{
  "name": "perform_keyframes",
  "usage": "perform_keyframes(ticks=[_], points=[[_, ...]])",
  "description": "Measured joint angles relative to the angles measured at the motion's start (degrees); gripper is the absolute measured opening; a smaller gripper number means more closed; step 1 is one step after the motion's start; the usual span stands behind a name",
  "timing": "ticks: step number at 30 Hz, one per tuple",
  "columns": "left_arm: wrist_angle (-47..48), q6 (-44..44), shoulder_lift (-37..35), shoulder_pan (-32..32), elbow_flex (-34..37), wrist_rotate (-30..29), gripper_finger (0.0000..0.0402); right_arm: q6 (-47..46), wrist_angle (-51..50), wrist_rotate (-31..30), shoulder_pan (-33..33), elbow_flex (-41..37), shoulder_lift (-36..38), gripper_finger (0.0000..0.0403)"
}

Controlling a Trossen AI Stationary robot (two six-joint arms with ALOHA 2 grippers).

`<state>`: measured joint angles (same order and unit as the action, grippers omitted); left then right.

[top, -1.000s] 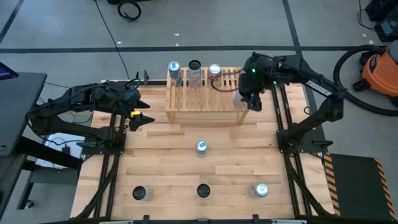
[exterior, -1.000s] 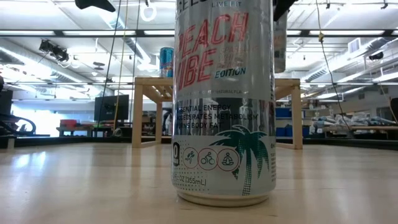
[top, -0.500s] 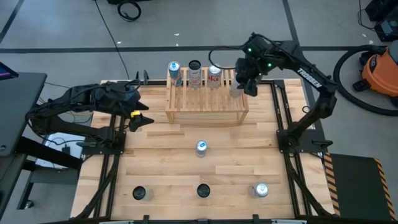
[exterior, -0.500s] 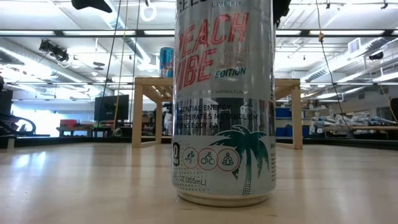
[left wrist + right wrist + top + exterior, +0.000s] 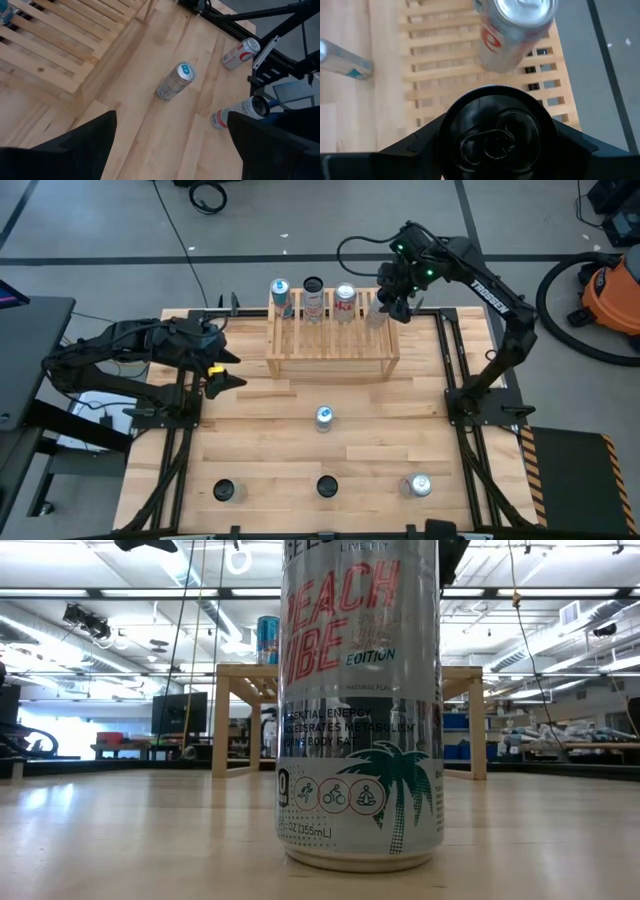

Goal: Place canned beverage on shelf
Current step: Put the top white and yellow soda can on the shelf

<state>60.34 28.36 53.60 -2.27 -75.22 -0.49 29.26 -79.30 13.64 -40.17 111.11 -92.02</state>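
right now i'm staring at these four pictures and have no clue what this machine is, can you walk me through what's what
It is a robot: two dark jointed arms at a light-wood plank table, each ending in a two-finger tool. One picture looks straight down from above. One sits at table height, and a tall silver Peach Vibe can stands close in front of it. The other two come from a camera on each wrist.

At the table's far edge stands a low slatted light-wood shelf with three cans upright on it, a blue-topped can at its left end. Four loose cans stand on the table, among them a small silver can.

The right tool is over the shelf's right end, shut on a black-topped metal can. The left tool waits open at the table's left, holding nothing.
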Motion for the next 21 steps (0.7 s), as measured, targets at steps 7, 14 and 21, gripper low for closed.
perform_keyframes(ticks=[7, 14, 21], points=[[-0.02, 0.00, 0.00, 0.03, 0.00, -0.02, 0.0380, 2.01, -0.41, 1.52, -2.13, 2.77, -3.47, 0.0270], [-0.02, -0.31, 0.00, 0.01, 0.00, -0.07, 0.0380, 1.83, -3.77, 1.55, -4.33, 5.36, -5.39, 0.0270], [0.00, -0.47, 0.00, -0.01, -0.01, -0.07, 0.0380, 1.91, -3.57, 3.10, -4.61, 5.38, -5.69, 0.0283]])
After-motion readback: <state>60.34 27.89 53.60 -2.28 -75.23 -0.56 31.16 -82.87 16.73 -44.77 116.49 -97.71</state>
